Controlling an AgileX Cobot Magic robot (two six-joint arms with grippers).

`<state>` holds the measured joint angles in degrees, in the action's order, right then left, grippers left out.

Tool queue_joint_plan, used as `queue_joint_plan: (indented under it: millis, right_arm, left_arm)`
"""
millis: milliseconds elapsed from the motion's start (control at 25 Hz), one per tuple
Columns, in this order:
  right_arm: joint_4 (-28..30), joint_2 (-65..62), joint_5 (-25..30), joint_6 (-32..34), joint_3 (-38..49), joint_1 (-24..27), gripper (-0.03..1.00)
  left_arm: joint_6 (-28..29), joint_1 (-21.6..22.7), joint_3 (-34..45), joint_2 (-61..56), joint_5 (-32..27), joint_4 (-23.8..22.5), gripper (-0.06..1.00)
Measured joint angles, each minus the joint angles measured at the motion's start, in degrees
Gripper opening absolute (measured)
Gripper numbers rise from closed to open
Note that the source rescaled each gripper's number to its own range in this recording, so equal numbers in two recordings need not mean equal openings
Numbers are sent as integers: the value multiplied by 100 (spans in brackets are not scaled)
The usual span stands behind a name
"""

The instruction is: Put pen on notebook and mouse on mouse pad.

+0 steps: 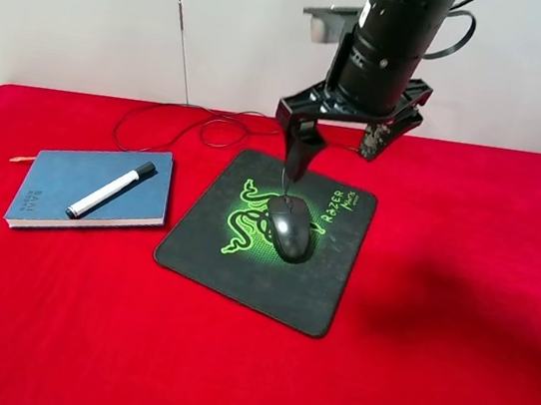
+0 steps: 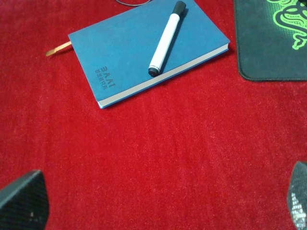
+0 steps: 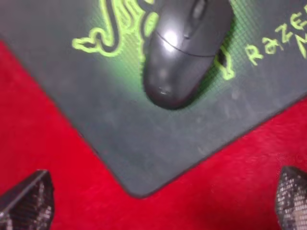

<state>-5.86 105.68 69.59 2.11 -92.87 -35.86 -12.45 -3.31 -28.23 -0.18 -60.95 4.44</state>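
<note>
The white pen (image 1: pixel 109 190) with a black cap lies diagonally on the blue notebook (image 1: pixel 55 194) at the left. On the black mouse pad (image 1: pixel 241 269) with the green logo sits the black mouse (image 1: pixel 289 227). My right gripper (image 1: pixel 342 144) hangs open high above the cloth by the pad's near corner, clear of the mouse (image 3: pixel 184 52), with nothing between its fingers (image 3: pixel 29 199). The left wrist view looks down on the pen (image 2: pixel 164 40) and notebook (image 2: pixel 124 52); my left gripper (image 2: pixel 160 206) is open and empty over the cloth in front of them. The left arm is out of the exterior high view.
A red cloth (image 1: pixel 449 369) covers the whole table. The mouse's thin black cable (image 1: pixel 171 118) loops across the back of the table behind the notebook. An orange ribbon (image 2: pixel 58 48) sticks out of the notebook. A white wall stands behind the table.
</note>
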Motion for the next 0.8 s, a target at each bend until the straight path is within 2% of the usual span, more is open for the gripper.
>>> queue_joint_plan:
  millis: [240, 800]
  right_arm:
    - [-300, -662, 0, 0, 283, 0, 100]
    - [-123, -3299, 23, 0, 2745, 0, 100]
  left_arm:
    - [0, 0, 0, 0, 0, 0, 100]
    - [0, 0, 0, 0, 0, 0, 100]
